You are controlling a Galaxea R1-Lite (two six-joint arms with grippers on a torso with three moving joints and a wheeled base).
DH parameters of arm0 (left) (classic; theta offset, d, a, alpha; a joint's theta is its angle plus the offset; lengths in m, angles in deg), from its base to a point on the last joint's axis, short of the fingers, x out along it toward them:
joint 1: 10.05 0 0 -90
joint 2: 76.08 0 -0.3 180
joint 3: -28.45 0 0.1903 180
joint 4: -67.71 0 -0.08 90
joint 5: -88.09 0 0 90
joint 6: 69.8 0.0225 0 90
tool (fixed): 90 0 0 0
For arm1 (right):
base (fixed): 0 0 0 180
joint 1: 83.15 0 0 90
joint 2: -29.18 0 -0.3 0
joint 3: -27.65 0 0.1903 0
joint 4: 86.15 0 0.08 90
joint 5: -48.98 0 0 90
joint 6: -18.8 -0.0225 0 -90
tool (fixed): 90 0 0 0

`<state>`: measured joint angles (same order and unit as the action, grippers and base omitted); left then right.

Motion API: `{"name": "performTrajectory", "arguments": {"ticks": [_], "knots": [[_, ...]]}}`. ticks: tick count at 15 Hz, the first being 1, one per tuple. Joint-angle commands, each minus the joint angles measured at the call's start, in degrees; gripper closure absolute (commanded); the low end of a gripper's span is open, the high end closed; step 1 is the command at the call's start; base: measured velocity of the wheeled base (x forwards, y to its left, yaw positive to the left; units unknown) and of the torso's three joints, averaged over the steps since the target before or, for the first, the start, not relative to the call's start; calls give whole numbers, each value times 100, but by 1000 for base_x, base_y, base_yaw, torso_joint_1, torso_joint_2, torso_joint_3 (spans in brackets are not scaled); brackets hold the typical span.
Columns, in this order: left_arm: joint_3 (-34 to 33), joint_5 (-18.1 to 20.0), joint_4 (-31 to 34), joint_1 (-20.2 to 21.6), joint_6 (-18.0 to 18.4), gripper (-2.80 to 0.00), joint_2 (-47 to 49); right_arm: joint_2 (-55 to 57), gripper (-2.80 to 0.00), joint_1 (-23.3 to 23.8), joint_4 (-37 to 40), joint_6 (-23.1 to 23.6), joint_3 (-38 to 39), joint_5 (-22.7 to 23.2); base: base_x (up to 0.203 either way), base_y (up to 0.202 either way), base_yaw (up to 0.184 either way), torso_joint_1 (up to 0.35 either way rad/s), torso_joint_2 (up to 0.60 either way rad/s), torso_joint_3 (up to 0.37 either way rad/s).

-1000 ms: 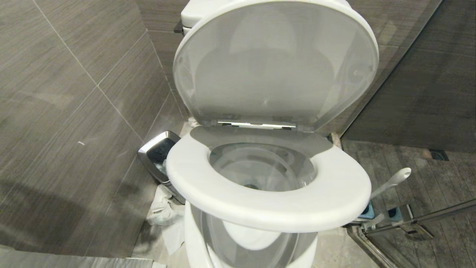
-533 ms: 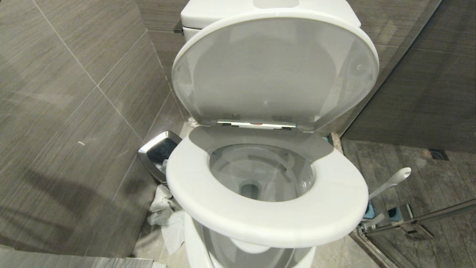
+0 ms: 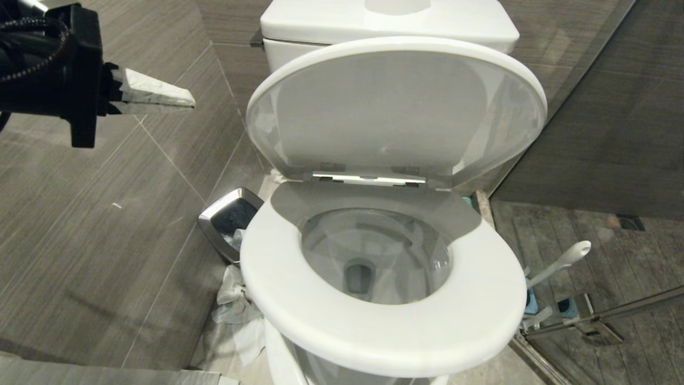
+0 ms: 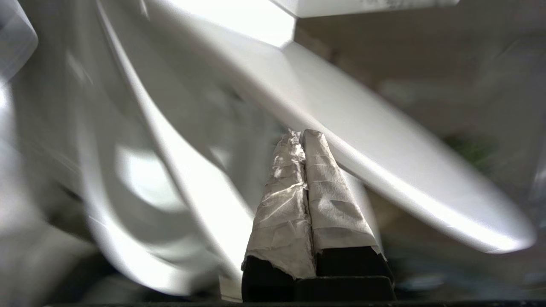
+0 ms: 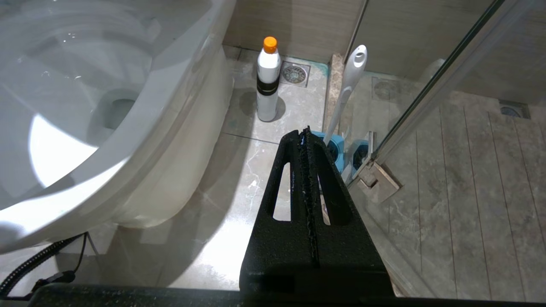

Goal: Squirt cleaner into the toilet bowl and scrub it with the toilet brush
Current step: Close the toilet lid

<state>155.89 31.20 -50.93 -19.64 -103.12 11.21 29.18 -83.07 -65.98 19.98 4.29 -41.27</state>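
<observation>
The white toilet bowl (image 3: 331, 243) stands in the middle, seat (image 3: 385, 334) partway down and lid (image 3: 395, 107) tipped forward, away from the tank (image 3: 385, 21). My left gripper (image 3: 189, 101), its fingers wrapped in paper, is shut and empty, high at the left beside the lid (image 4: 384, 162). The toilet brush handle (image 3: 561, 262) leans out of a blue holder (image 5: 337, 147) to the right of the bowl; its bristle head is hidden. The right gripper (image 5: 306, 130) is shut and empty, low beside the bowl (image 5: 64, 85), pointing at the holder. The cleaner bottle is on the floor beside the bowl.
The white cleaner bottle with an orange cap (image 5: 268, 81) stands on the floor by the bowl's base. A chrome-rimmed bin (image 3: 227, 216) and crumpled paper (image 3: 238, 310) lie left of the bowl. A glass door (image 3: 604, 315) closes off the right. A tiled wall is close on the left.
The lid has tipped forward, away from the tank, and the seat's front has dropped lower. My left gripper has come into the head view at the upper left.
</observation>
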Motion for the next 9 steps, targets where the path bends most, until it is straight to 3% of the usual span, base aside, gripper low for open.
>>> {"name": "performTrajectory", "arguments": {"ticks": [1, 4, 9], "knots": [[78, -80, -494, -220, 3002, 0, 77, 0, 0, 1, -6, 5, 149, -2, 0, 0, 0, 0, 0, 0], [246, -138, -982, -870, 3519, 0, 62, 0, 0, 1, -6, 5, 142, -2, 0, 0, 0, 0, 0, 0], [37, -141, -1069, -1722, 3500, 0, -242, 0, 0, 1, -6, 5, 149, -2, 0, 0, 0, 0, 0, 0]]}}
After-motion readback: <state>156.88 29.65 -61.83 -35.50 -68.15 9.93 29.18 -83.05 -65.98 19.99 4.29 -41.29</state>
